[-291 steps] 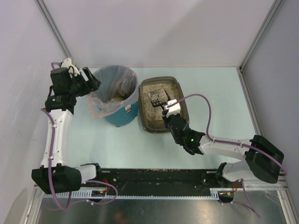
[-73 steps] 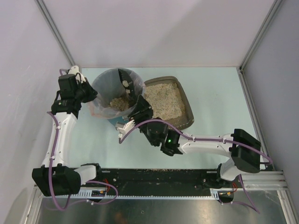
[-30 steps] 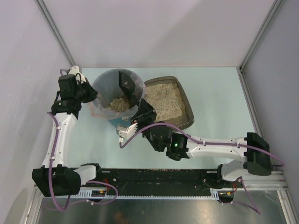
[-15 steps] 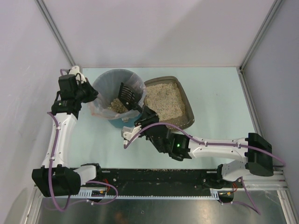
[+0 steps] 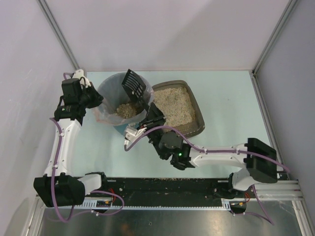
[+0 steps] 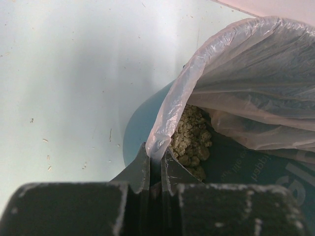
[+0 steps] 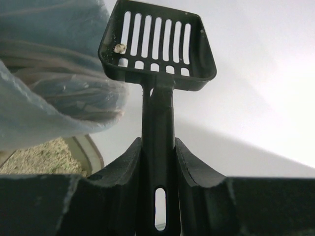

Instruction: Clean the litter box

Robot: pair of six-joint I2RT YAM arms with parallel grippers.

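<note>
Right claw (image 7: pixel 157 147) clamping scoop (image 5: pixel 134 83) handle, emptying it over bin (image 6: pixel 140 123), upper-left centre. Left claw (image 6: pixel 155 167) pinching liner (image 6: pixel 246 69) rim. Next, likely: swinging scoop right, lowering into litter box (image 5: pixel 199 120).

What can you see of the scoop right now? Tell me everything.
Black, plastic-looking scoop: a shallow walled head with two rows of slots, on a flat handle with a hanging slot. The right gripper is shut on the handle. The head stands raised above the bin's far side, empty but for one pale clump at a slot.
</note>
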